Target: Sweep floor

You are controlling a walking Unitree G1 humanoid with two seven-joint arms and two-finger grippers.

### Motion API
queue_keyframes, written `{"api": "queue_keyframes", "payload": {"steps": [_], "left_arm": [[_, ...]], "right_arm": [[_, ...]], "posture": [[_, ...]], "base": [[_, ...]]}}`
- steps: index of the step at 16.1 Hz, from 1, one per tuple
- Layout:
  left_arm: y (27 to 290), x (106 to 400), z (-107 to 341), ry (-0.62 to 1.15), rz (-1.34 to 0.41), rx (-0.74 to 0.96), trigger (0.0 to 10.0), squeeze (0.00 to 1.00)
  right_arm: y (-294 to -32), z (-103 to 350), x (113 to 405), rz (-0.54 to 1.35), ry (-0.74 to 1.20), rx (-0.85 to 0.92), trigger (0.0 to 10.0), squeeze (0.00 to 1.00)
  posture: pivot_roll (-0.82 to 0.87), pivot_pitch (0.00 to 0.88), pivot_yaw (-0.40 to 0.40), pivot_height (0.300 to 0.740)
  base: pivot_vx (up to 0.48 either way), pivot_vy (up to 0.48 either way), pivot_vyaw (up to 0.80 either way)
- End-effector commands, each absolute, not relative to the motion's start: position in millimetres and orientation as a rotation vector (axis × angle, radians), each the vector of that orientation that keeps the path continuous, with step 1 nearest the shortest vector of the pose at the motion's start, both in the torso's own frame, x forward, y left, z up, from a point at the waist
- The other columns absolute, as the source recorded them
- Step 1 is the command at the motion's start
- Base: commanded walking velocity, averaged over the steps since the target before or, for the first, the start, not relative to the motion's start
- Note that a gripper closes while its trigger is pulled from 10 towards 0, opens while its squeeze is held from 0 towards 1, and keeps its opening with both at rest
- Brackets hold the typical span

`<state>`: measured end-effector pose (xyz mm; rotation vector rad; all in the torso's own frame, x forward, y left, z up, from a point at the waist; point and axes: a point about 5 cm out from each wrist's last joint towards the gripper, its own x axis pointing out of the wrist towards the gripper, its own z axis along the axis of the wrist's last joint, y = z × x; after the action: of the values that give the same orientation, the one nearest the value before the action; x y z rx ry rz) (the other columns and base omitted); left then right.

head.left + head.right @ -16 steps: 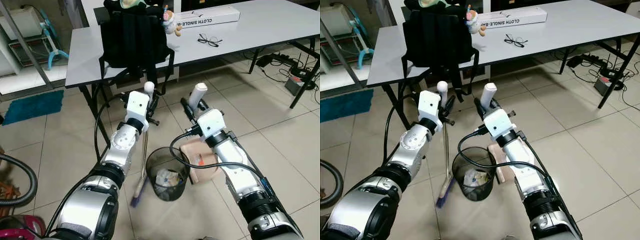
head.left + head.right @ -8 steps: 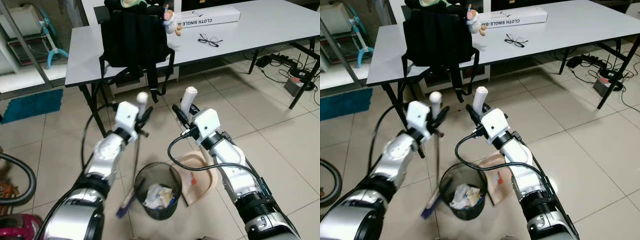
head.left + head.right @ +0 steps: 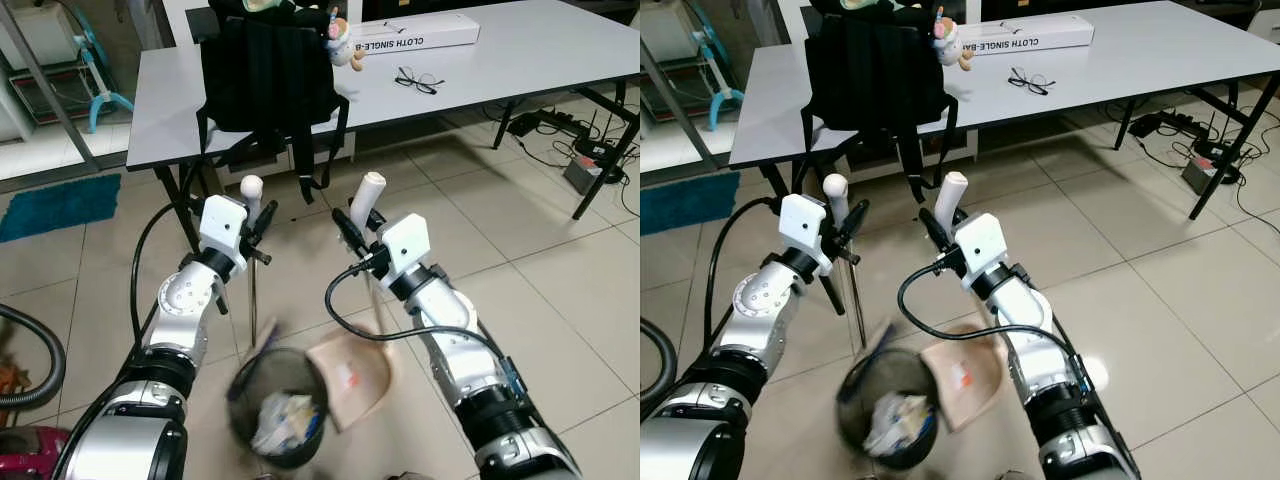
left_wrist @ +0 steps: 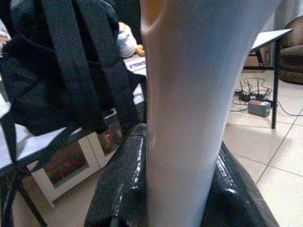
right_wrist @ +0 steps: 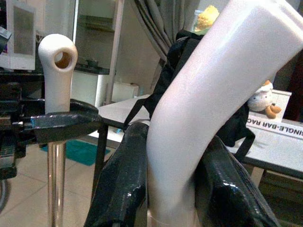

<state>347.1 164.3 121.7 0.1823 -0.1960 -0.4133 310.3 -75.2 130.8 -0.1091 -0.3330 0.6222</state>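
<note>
Closest to you, low on the tiled floor (image 3: 560, 270), stands the black mesh bin (image 3: 277, 405) with paper scraps inside, blurred, and just beside it on the right lies the beige dustpan (image 3: 350, 375), tilted and also blurred. The broom (image 3: 252, 260) stands almost upright, its long axis running from the floor up to the white knob at the top, with a thin metal shaft; its lower end goes down just beside the bin rim and is too blurred to make out. Your left gripper (image 3: 255, 218) is closed around the broom's handle just under the knob; in the left wrist view the black fingers (image 4: 118, 189) press both sides of the white handle. Your right gripper (image 3: 352, 222) is clamped on the dustpan handle (image 3: 368, 196), a white curved grip that points up and a little away from you, with its stick leading down to the pan; the right wrist view shows the fingers (image 5: 123, 184) tight on it. Further away, the grey table (image 3: 520, 50) stands across the way, with its black legs and cables on the floor at the right. On it stand a black backpack (image 3: 268, 70) with straps hanging over the edge, a small plush toy (image 3: 340, 45), a long white box (image 3: 415, 33) and glasses (image 3: 418, 80). At the far left lies a blue mat (image 3: 60, 205).
</note>
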Motion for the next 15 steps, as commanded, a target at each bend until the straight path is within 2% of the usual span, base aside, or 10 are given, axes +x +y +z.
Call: {"api": "queue_keyframes", "payload": {"steps": [1,2,6,8,10,15], "left_arm": [[168,352,137,-0.25,-0.399,0.193,10.0,0.0],[170,352,139,-0.252,-0.398,0.201,10.0,0.0],[187,354,147,-0.27,-0.315,0.251,10.0,0.0],[193,360,159,-0.268,-0.245,0.244,10.0,0.0],[183,364,172,-0.281,-0.219,0.157,10.0,0.0],[144,344,173,-0.322,-0.241,0.117,10.0,0.0]], "right_arm": [[-72,138,309,0.621,-0.365,-0.066,10.0,0.0],[-75,138,309,0.615,-0.368,-0.077,10.0,0.0],[-115,150,318,0.478,-0.394,-0.147,10.0,0.0],[-148,159,324,0.348,-0.398,-0.204,10.0,0.0],[-176,167,325,0.17,-0.378,-0.236,10.0,0.0],[-176,171,306,0.075,-0.325,-0.172,10.0,0.0]], "posture": [[-0.09,0.0,0.071,0.74],[-0.09,0.0,0.071,0.74],[-0.1,0.0,0.063,0.74],[-0.1,0.0,0.056,0.74],[-0.11,0.0,0.059,0.74],[-0.12,0.0,0.053,0.74]], "base": [[0.0,0.0,0.0],[0.0,0.0,0.0],[0.0,0.0,0.0],[0.0,0.0,0.0],[0.0,0.0,0.0],[0.0,-0.064,0.0]]}}
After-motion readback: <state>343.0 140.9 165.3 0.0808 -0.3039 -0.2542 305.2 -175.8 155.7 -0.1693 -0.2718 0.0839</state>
